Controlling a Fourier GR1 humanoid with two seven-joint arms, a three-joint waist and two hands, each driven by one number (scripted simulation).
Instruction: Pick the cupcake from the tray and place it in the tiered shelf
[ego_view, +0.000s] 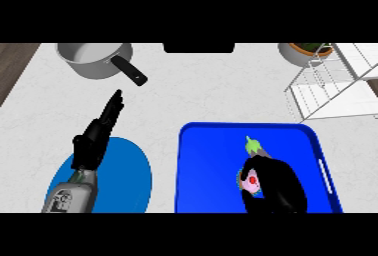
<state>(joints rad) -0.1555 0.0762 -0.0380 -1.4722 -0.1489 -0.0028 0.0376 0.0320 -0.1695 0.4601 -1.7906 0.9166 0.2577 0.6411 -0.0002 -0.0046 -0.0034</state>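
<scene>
1. Curling round the cupcake (251, 181) is the right hand (279, 187). Its black fingers wrap over it, so only the pink side and a red spot peek out on the hand's left.
2. The cupcake sits in the lower right part of the blue tray (214, 165), which lies on the white counter (207, 95).
3. Just above the hand there's a small thing with a green tip (253, 146), also on the tray. Its lower end is hidden by the hand; it's an eggplant.
4. The left hand (100, 132) is open with its fingers stretched straight out, pointing up the view and holding nothing. It's over the top edge of a round blue plate (129, 170) at lower left.
5. The white wire tiered shelf (325, 92) stands at the upper right, well apart from the cupcake.
6. A grey pot (92, 57) with a black handle is at upper left, and a potted plant (303, 51) sits next to the shelf.
</scene>
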